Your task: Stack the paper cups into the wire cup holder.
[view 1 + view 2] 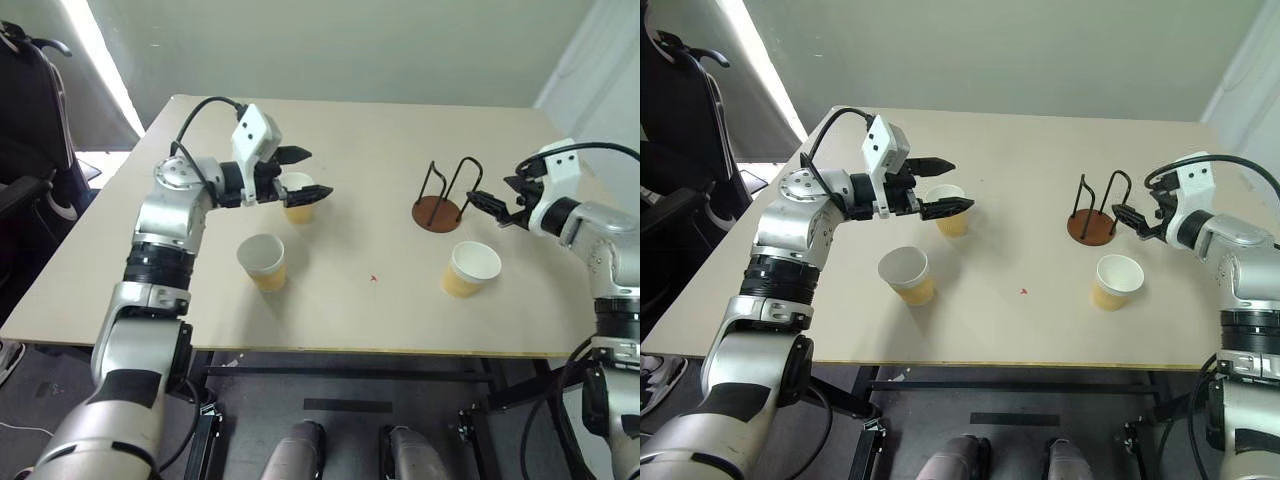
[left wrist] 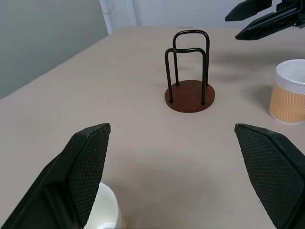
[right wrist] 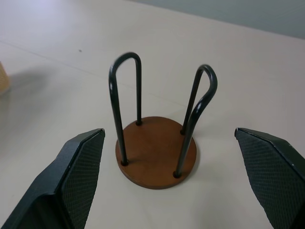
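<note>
Our left gripper hangs spread wide and empty over one paper cup at the table's left-centre. Our right gripper, equally wide and empty, faces the wire cup holder just beside it. A second cup stands front-left, a third near the holder's front.

Even, soft light overall; bright strip of glare at upper left beyond table. Faint shadows under cups. Wrist views sharp, fingers slightly blurred.
</note>
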